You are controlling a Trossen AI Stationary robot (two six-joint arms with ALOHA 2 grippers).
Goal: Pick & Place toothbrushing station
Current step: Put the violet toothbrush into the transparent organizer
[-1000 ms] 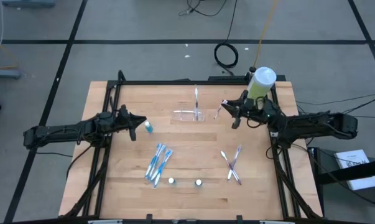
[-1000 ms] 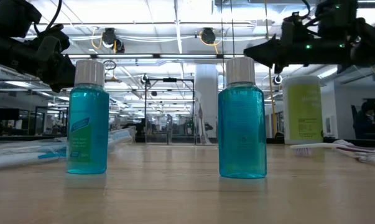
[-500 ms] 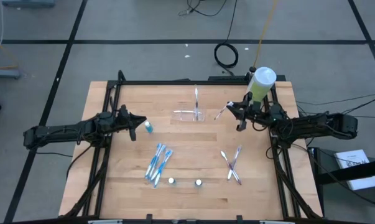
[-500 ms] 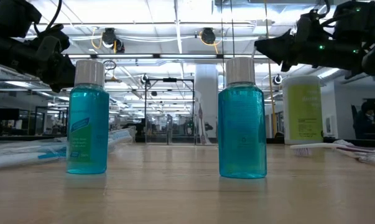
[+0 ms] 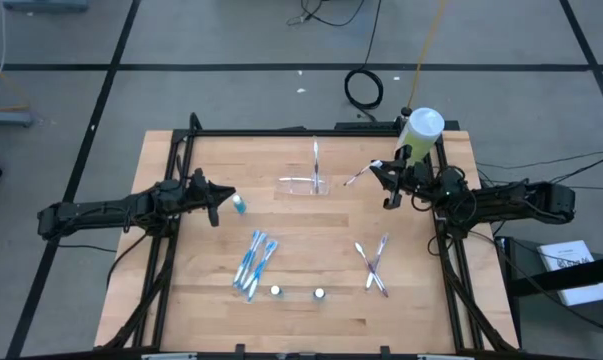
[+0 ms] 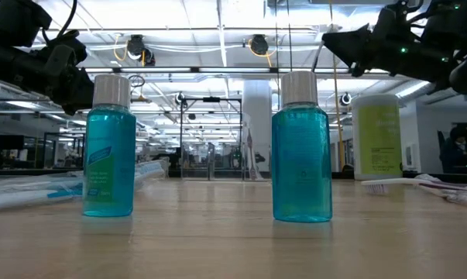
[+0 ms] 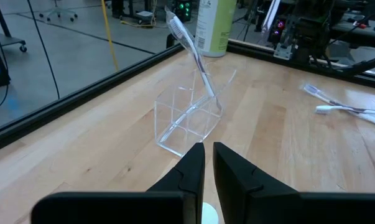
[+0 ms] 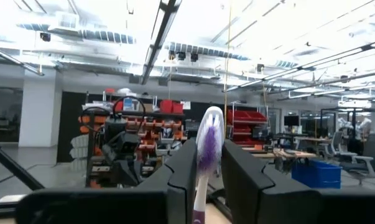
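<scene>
The toothbrushing station, a small clear tray (image 5: 301, 185) (image 7: 188, 121), stands at the table's far middle. A toothbrush (image 7: 193, 53) leans in it with its head up and its lower end inside the tray. To the tray's right, my right gripper (image 5: 383, 176) (image 6: 334, 40) is raised, tipped upward and shut on a second toothbrush (image 5: 359, 177) (image 8: 208, 140) with purple bristles. My left gripper (image 5: 227, 196) (image 7: 209, 155) waits shut at the table's left, aimed at the tray. A small blue bottle (image 5: 239, 205) stands just under its tips. My right gripper pinches the toothbrush's white handle (image 8: 198, 190) between its two fingers (image 8: 182, 177). The brush lies across the fingers, and its head (image 8: 209, 130) sticks up at their tips. Its handle slants downward toward the tray's side and is lifted clear of the table.
A tall green bottle (image 5: 419, 135) (image 6: 376, 136) with a white cap stands at the far right corner, behind my right gripper. Blue-packed toothbrushes (image 5: 253, 262) and two crossed toothbrushes (image 5: 373, 265) lie nearer. Two small blue bottles (image 5: 276, 291) (image 5: 319, 293) stand by the near edge.
My right gripper has tipped its fingers upward, staying shut, and the toothbrush in it has swung up with it. My left arm has kept still.
</scene>
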